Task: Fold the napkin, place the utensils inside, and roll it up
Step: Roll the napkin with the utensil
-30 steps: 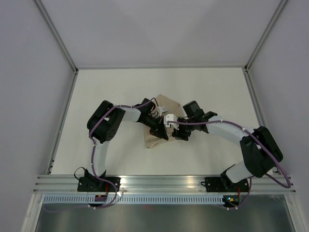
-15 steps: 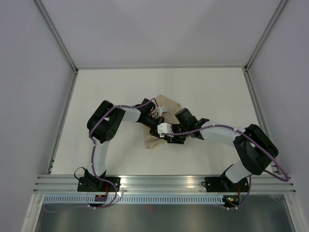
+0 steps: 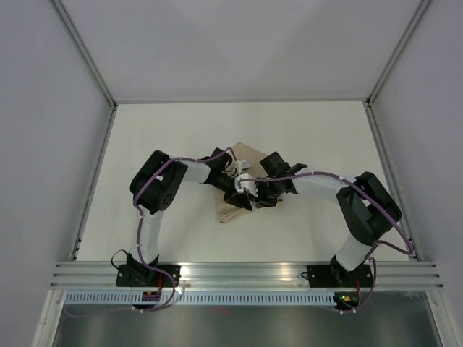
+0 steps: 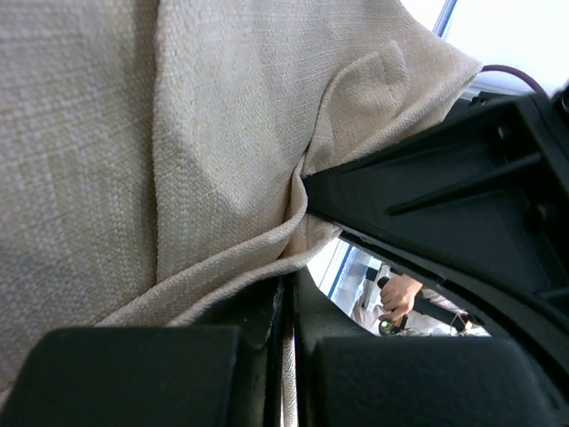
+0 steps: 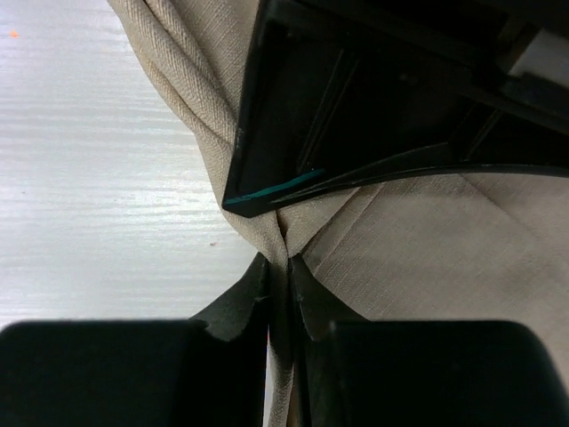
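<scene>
The tan napkin [image 3: 244, 154] lies bunched at the middle of the table, mostly under both wrists. My left gripper [image 3: 237, 194] and right gripper [image 3: 251, 190] meet over it, almost touching. In the left wrist view the napkin [image 4: 178, 133] fills the frame, and my left gripper [image 4: 289, 298] is shut on a thin fold of it. The right wrist view shows my right gripper [image 5: 277, 267] shut on a pinched ridge of the napkin [image 5: 427, 249], with the left gripper's black body just beyond. The utensils are out of view.
The white table [image 3: 325, 137] is bounded by grey walls with metal corner posts. An aluminium rail [image 3: 246, 271] carrying both arm bases runs along the near edge.
My right gripper has moved down and slightly left to meet the left gripper, and has closed on the napkin. The left arm has held its place.
</scene>
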`<control>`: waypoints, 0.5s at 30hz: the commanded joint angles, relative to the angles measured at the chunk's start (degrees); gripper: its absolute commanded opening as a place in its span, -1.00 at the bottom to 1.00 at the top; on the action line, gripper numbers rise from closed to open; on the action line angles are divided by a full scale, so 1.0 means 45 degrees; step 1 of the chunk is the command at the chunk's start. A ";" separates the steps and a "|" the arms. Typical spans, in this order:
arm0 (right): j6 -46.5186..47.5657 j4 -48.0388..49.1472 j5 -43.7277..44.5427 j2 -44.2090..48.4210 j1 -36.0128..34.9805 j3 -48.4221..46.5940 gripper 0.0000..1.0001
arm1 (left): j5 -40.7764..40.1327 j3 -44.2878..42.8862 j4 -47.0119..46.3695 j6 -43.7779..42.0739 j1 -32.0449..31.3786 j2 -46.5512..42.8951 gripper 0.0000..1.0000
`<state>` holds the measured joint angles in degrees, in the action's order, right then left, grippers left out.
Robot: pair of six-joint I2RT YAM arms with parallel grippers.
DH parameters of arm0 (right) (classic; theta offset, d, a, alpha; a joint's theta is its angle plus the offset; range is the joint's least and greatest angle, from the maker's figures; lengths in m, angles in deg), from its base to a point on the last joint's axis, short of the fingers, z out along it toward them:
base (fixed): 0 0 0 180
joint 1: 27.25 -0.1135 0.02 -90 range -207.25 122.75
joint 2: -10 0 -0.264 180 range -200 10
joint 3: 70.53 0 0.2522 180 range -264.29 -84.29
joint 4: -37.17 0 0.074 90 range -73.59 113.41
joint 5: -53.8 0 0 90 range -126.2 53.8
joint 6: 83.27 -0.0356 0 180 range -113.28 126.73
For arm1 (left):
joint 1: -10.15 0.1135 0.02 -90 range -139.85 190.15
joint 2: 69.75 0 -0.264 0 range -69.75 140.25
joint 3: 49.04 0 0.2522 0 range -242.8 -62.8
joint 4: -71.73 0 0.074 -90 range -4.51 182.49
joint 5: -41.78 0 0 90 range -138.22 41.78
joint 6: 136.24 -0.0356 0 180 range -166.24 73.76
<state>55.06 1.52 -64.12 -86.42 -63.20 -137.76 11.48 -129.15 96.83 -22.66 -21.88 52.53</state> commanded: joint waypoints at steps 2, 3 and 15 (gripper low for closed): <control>0.0176 -0.1813 -0.1099 -0.0954 0.1052 -0.1709 -0.70 | -0.0826 0.0466 0.0198 0.0698 -0.0011 -0.0121 -0.79; 0.0215 -0.2086 -0.1448 -0.1149 0.1151 -0.1885 -0.71 | -0.0710 0.0505 0.0061 0.0912 -0.0011 -0.0180 -0.79; 0.0702 -0.6284 -0.3247 -0.4779 0.2655 -0.5088 -0.76 | -0.1155 0.1150 -0.2460 0.2594 -0.0011 -0.1644 -0.25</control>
<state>54.89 -21.12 -77.94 -103.45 -53.12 -157.26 9.40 -125.33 86.95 -15.78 -21.81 49.01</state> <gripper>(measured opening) 0.149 0.358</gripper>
